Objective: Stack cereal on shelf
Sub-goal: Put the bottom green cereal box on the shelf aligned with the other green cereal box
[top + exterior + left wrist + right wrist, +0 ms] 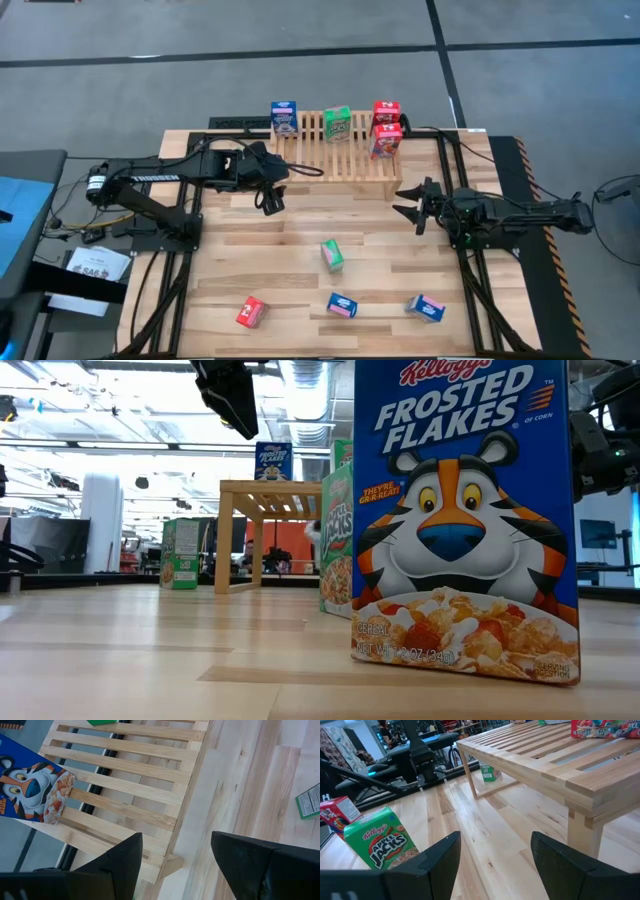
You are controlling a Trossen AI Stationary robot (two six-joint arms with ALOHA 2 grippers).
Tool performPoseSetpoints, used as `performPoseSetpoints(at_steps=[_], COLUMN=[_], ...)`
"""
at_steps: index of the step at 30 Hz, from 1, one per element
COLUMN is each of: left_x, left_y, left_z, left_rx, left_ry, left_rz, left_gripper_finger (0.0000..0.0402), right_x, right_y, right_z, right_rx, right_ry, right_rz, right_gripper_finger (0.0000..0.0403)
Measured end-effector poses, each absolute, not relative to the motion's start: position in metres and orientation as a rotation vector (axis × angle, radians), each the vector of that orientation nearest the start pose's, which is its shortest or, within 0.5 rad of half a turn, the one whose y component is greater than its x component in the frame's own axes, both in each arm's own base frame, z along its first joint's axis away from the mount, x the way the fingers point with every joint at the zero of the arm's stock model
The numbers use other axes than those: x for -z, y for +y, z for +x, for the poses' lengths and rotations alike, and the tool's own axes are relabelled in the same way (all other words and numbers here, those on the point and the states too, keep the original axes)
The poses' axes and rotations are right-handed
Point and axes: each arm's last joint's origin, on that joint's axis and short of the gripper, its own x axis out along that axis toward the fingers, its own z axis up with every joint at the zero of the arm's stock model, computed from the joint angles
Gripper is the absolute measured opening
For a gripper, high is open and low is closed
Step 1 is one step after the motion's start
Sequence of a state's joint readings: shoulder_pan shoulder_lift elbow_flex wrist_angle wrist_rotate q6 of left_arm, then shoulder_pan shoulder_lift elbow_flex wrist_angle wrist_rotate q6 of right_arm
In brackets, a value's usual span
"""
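The wooden slatted shelf [340, 152] stands at the table's far middle. On it stand a blue box [284, 118] at the far left corner, a green box [338, 124], and two red boxes [387, 112] [386, 140] at the right end. My left gripper [270, 196] is open and empty, above the shelf's near left corner [170, 862]. My right gripper [410, 204] is open and empty, just off the shelf's near right corner [580, 800]. On the table lie a green box [331, 254], a red box [251, 312] and two blue boxes [342, 305] [426, 308].
Another green box [180, 553] stands on the table left of the shelf; it also shows in the right wrist view [491, 772], and my left arm hides it from above. Black frame rails [455, 170] run along both table sides. Bare planks [270, 250] lie between shelf and loose boxes.
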State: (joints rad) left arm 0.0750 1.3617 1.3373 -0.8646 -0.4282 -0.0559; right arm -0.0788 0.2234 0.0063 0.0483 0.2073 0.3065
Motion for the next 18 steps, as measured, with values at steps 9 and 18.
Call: performPoseSetpoints(at_steps=[9,18], left_x=[-0.346,-0.353], left_y=[0.033,0.03], left_z=[0.273,0.28], left_rx=[-0.468,-0.424], left_ry=[0.839,0.75], left_rz=[0.167,0.229], left_gripper_finger=[0.0227,0.0227], right_x=[-0.152,-0.151], right_y=[-0.015,-0.015], right_z=[0.109,0.109], right_rx=[0.309,0.309], right_ry=[0.124,0.125], right_rz=[0.293,0.293], right_gripper_finger=[0.0266,0.0266])
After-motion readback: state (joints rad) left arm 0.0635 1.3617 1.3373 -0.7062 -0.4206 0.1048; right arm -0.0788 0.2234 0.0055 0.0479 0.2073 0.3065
